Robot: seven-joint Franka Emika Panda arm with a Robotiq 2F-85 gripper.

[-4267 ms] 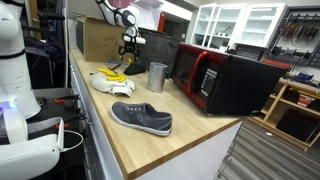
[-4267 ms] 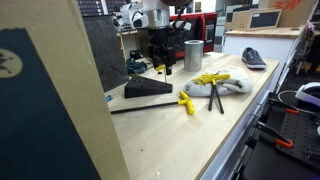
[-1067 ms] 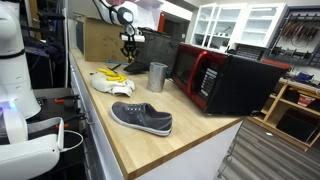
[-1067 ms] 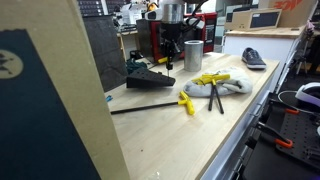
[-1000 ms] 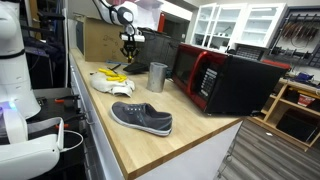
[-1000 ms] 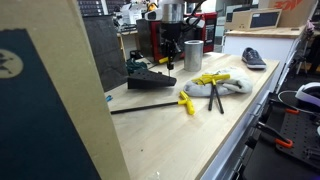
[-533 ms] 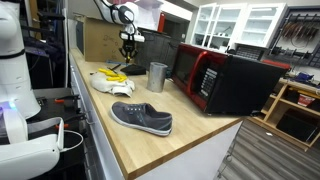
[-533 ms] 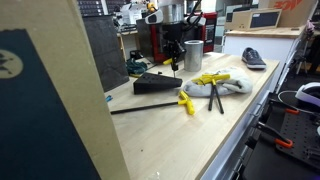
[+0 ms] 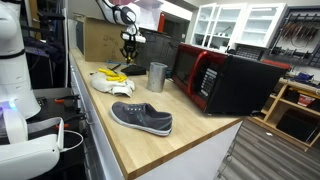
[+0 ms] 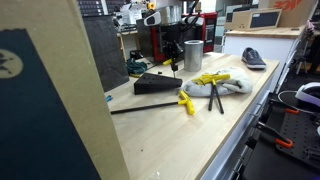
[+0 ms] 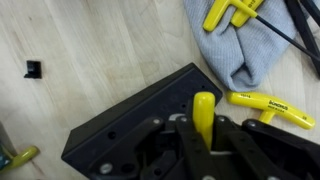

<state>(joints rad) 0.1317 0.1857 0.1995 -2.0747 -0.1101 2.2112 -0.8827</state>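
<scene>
My gripper (image 11: 203, 128) is shut on the yellow handle of a tool (image 11: 203, 104), which sticks out past the fingers. Directly beneath lies a black wedge-shaped block (image 11: 120, 125) on the wooden bench. In an exterior view the gripper (image 10: 172, 48) hangs above that block (image 10: 158, 83), with the tool's thin dark shaft pointing down toward it. A grey cloth (image 11: 238, 48) carrying yellow T-handle tools (image 11: 230, 12) lies just beyond, and another yellow-handled tool (image 11: 268, 102) rests beside the block. In an exterior view the gripper (image 9: 127, 50) is to the side of the cloth (image 9: 108, 81).
A metal cup (image 10: 192, 53) stands behind the block, also seen in the other exterior view (image 9: 157, 76). A dark shoe (image 9: 142, 118) lies near the bench front, a red-and-black microwave (image 9: 225, 80) to its side. A long black rod (image 10: 140, 106) and a small black piece (image 11: 33, 68) lie on the wood.
The gripper has shifted sideways above the black block and closed on the yellow-handled tool. Its jaws are now shut.
</scene>
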